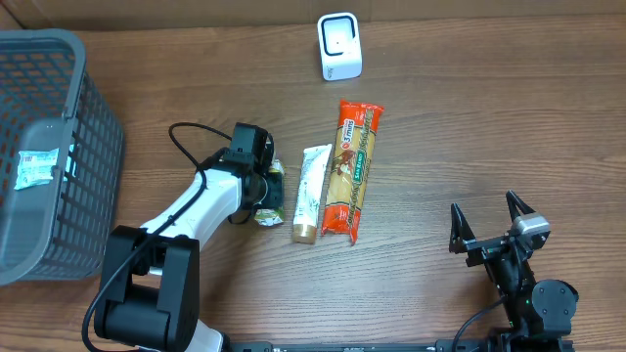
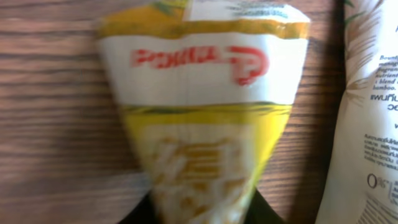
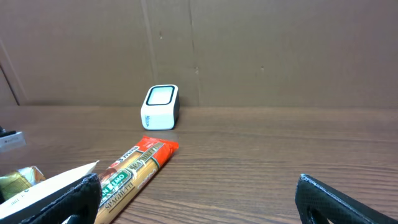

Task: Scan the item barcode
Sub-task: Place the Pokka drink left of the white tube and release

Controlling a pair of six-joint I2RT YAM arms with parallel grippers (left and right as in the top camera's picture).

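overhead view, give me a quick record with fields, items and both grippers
scanner: white, upright, far side
basket: grey, left edge, one small packet inside
spaghetti pack: lying flat, beside white tube
yellow packet: under left gripper, left of white tube
left gripper: down over yellow packet, grip unclear
right gripper: open, empty, apart from all items

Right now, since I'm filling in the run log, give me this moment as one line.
left gripper: over yellow packet, grip unclear | right gripper: open, empty | barcode scanner: apart from packet
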